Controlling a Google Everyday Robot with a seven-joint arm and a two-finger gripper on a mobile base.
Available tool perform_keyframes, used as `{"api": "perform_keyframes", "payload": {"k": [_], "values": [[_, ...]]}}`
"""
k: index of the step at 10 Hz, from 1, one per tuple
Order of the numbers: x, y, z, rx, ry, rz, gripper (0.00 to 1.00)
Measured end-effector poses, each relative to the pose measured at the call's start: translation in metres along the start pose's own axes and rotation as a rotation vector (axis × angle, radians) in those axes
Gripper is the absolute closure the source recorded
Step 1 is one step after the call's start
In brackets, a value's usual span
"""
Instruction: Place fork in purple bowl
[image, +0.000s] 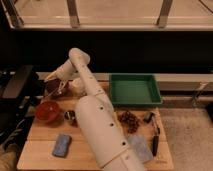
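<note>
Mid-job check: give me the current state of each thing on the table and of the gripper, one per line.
gripper: at the table's far left, just above the purple bowl.
purple bowl: upright, partly hidden by the arm.
red bowl: upright, near the left edge.
green tray: flat, nothing visible inside.
blue sponge: lying flat, front left.
knife: lying flat, right side.
fork: not identifiable in this view.

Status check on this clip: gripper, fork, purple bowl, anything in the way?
Gripper over the purple bowl, far left of table. Fork not discernible. Red bowl just in front; nothing visibly blocking.
</note>
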Motion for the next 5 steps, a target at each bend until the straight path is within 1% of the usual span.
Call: {"api": "perform_keyframes", "payload": {"k": [2, 3, 4, 5], "values": [[0.002, 0.004, -0.025, 0.017, 0.034, 0.01, 0.36], [0.002, 0.004, -0.032, 0.019, 0.04, 0.012, 0.36], [-0.005, 0.002, -0.07, 0.022, 0.051, 0.021, 0.36], [-0.006, 0.003, -0.069, 0.021, 0.047, 0.022, 0.36]]}}
